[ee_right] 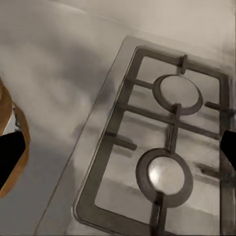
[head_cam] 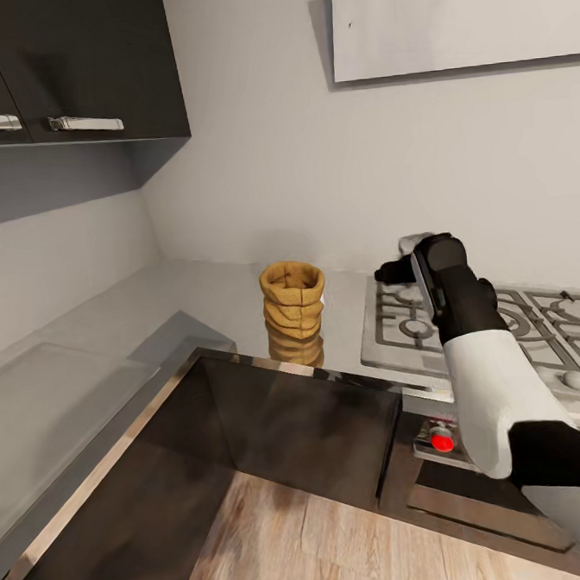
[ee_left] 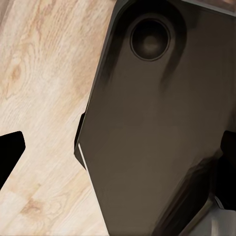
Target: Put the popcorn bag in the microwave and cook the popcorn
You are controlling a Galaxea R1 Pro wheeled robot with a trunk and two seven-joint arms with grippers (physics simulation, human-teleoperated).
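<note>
The bag [head_cam: 293,311] stands ungrasped on the table [head_cam: 112,337], just beside the right pincer [head_cam: 391,273] (over the hob [head_cam: 500,327]), jaws apart. Grasping, loading and heating all remain.

You see: popcorn bag [head_cam: 293,311] wrinkled tan paper, matt. Countertop [head_cam: 112,337] surface glossy grey, metallic edge. Hob grates [ee_right: 167,142] dull metal. Floor [head_cam: 342,546] pale wood grain. Cabinets [head_cam: 75,63] dark, satin.

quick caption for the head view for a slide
Right arm raised over the stove grates, popcorn bag upright on the countertop beside it.
</note>
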